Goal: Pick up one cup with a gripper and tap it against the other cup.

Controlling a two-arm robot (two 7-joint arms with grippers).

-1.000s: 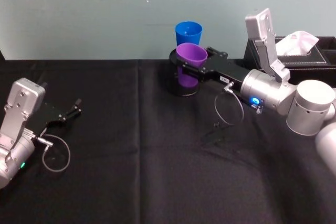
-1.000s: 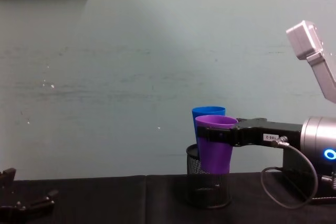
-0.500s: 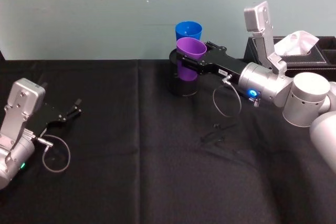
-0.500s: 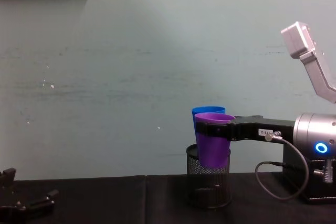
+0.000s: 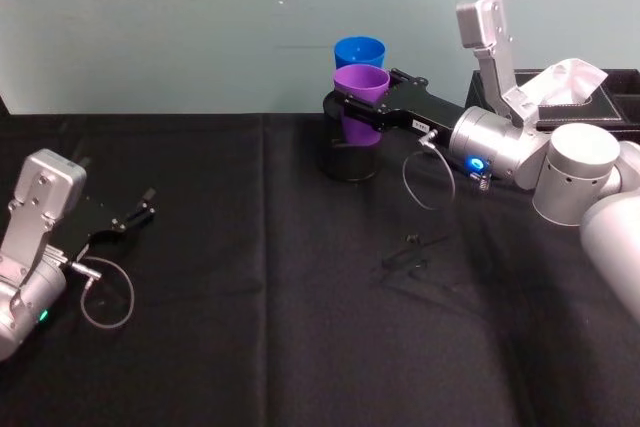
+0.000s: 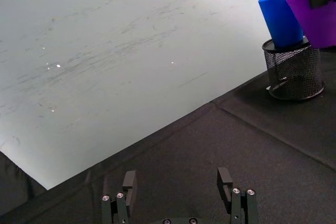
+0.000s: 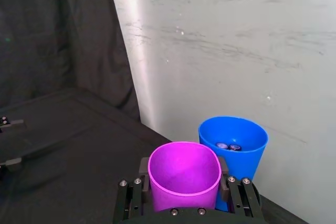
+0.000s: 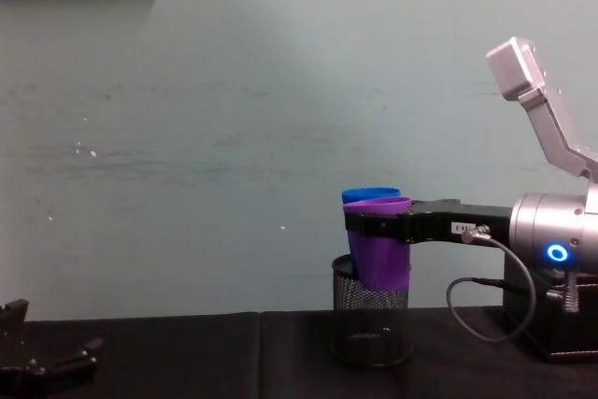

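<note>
Purple cup [image 5: 361,79] clamped by right gripper [image 5: 362,107], left gripper [image 6: 177,178] open; wrist view: bits [image 7: 229,146] inside blue cup [image 7: 242,167].

I see the mesh holder [image 5: 347,162] at the far middle of the table [image 5: 250,297], close to the wall. The other cup [image 5: 359,53] stands on it. The lifted cup [image 5: 360,80] hangs just before that cup, over the holder's front part, clasped by the right gripper [image 5: 365,99], which reaches in from the right. The tissue box [image 5: 590,112] lies behind this arm, at the far right. The left gripper [image 5: 140,209] is at the left side, well apart from the cups.
</note>
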